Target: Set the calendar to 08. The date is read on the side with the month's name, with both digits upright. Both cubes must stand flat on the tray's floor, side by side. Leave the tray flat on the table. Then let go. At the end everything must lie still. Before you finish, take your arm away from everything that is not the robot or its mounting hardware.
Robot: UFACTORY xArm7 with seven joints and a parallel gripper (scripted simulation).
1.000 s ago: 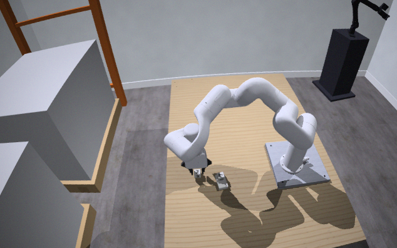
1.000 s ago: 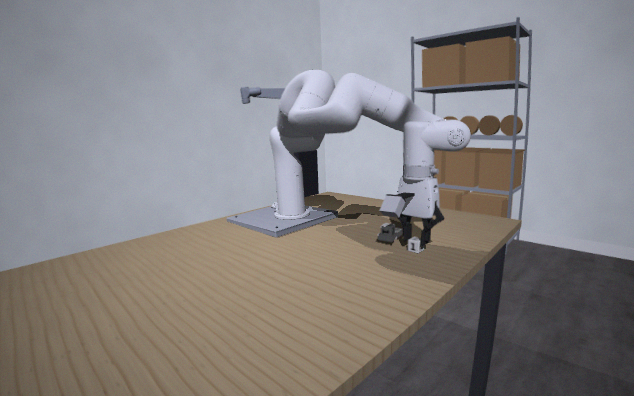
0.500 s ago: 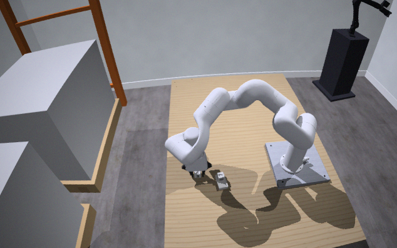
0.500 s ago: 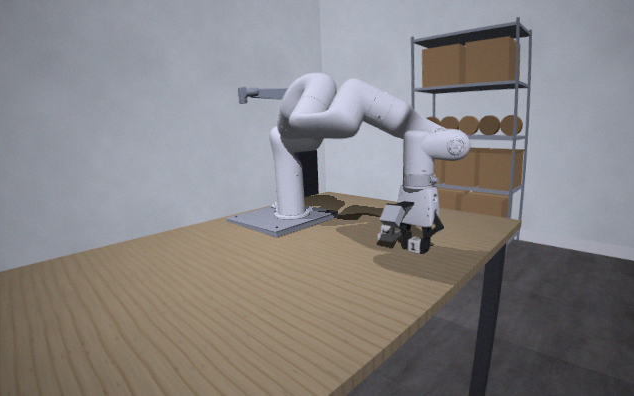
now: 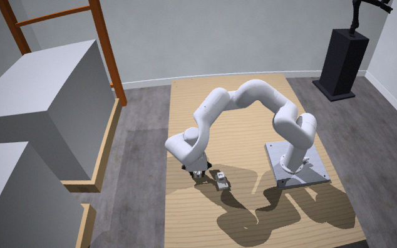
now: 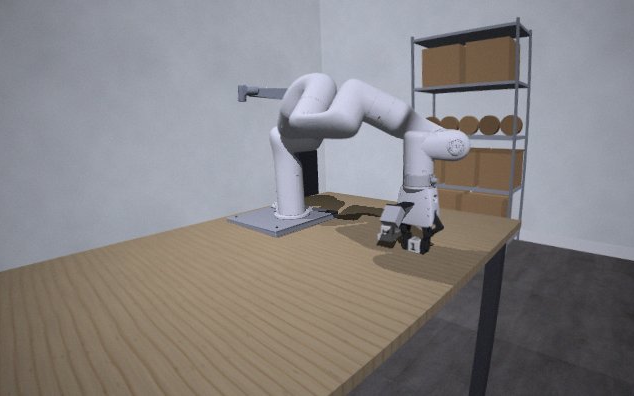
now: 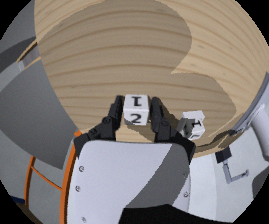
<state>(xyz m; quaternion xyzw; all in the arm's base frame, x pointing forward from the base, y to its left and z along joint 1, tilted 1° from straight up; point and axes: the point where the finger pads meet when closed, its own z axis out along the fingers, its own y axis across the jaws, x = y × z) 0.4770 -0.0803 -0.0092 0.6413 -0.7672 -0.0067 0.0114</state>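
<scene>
One white cube (image 5: 197, 174) (image 6: 414, 245) (image 7: 136, 109), black-numbered, between half-open angular black jaws (image 5: 198, 175) (image 6: 417, 244), ungripped; wood-grained table (image 5: 228, 131) (image 6: 190, 300) (image 7: 110, 55).

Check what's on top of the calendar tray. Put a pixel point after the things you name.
A white cube (image 5: 220, 175) (image 7: 193, 120) sits toward one end of the calendar tray (image 5: 223, 185), leaving the other end free. The tray floor directly beneath that cube is covered, and so is the cube's underside.

Walls: plain pale grey (image 5: 153, 41) (image 6: 140, 100), white baseboard (image 5: 153, 80)
Floor: dark grey, wood-look planks (image 5: 144, 175) (image 6: 590, 310)
Table: light striped wooden top (image 5: 191, 219) (image 6: 165, 310), dark metal leg (image 6: 487, 320)
Shelving: grey metal rack (image 6: 516, 100), brown boxes (image 6: 490, 61)
Light: distinct shadows across the tabletop
</scene>
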